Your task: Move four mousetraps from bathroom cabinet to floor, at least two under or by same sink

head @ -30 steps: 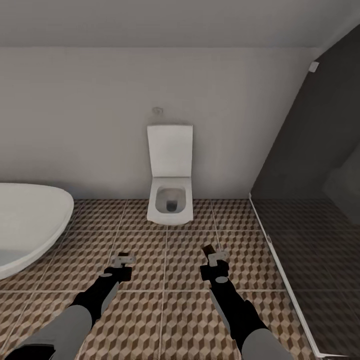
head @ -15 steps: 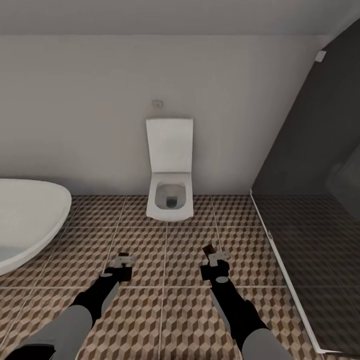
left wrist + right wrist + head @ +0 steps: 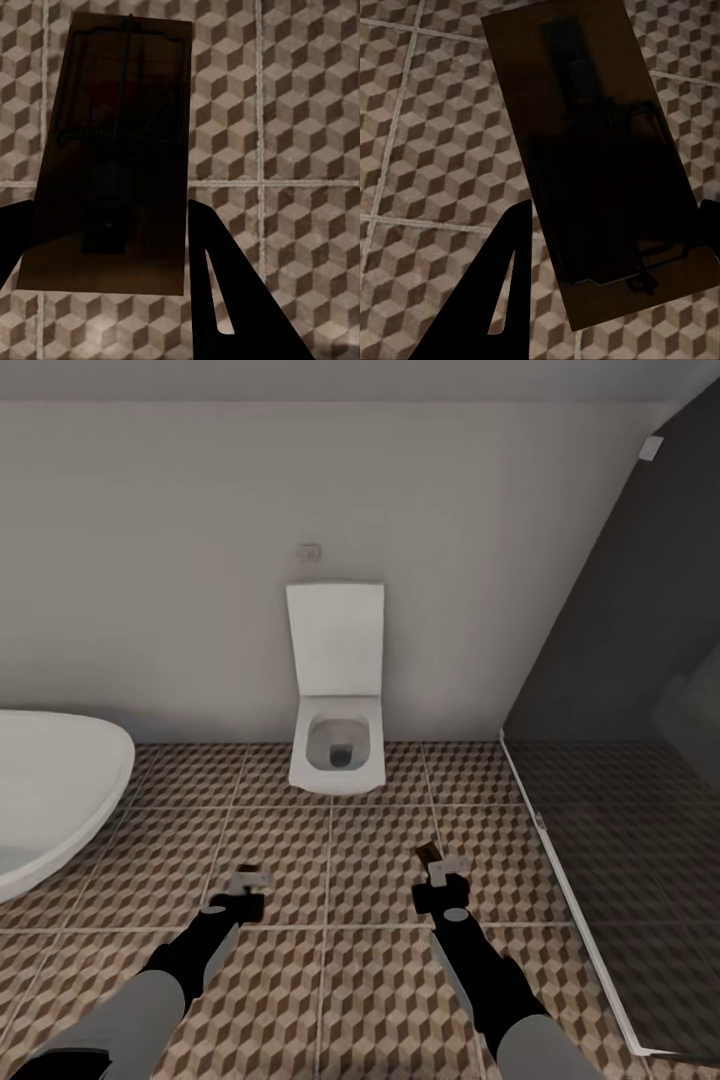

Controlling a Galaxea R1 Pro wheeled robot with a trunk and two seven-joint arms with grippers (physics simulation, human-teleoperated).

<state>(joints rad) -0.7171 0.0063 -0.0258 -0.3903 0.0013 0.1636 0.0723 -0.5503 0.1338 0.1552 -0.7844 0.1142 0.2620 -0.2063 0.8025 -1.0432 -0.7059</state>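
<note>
Each gripper carries a mousetrap over the bathroom floor (image 3: 330, 980), which has brown cube-pattern tiles. In the left wrist view a brown wooden mousetrap (image 3: 112, 150) with dark wire parts sits between the two dark fingers (image 3: 225, 300), my left gripper (image 3: 109, 217) shut on it. In the right wrist view another mousetrap (image 3: 600, 165) is clamped in my right gripper (image 3: 615, 210). From the head view the left gripper (image 3: 245, 885) and right gripper (image 3: 440, 870) hover well above the tiles, and the right mousetrap (image 3: 428, 853) sticks out ahead. The cabinet and the bathroom sink are out of view.
A square white toilet (image 3: 337, 745) hangs on the far wall straight ahead. An oval white bathtub (image 3: 50, 790) is at the left. A dark glass shower screen (image 3: 620, 760) with a white floor rail stands at the right.
The whole head view has shifted, so the camera has moved and the toilet sits higher in the picture. The right gripper has drifted slightly to the right. Both traps stay held.
</note>
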